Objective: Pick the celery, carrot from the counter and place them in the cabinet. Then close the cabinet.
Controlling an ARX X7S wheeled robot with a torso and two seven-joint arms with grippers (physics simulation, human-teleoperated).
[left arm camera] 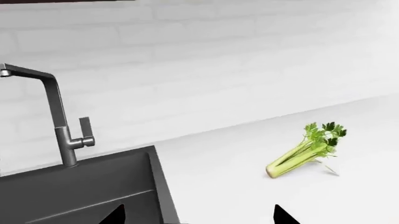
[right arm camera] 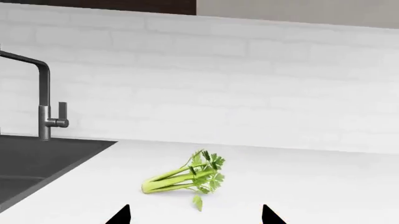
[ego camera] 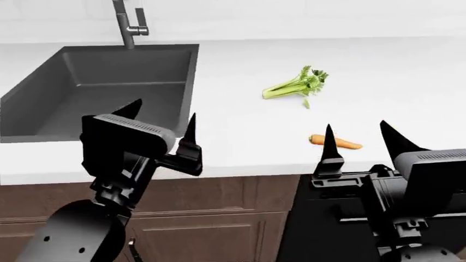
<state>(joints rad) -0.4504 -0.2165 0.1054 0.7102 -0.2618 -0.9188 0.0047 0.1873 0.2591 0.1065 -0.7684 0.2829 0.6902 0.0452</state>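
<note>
The celery lies on the white counter right of the sink, pale stalks pointing left, leaves to the right; it also shows as celery and celery. The orange carrot lies nearer the counter's front edge, partly behind a finger of my right gripper. That gripper is open and empty, just in front of the carrot. My left gripper is open and empty, over the sink's front right corner. Only a dark strip that may be the cabinet shows at the top of the right wrist view.
A dark grey sink is set into the counter at the left, with a grey faucet behind it. A white brick wall backs the counter. Brown cupboard fronts run below the counter edge.
</note>
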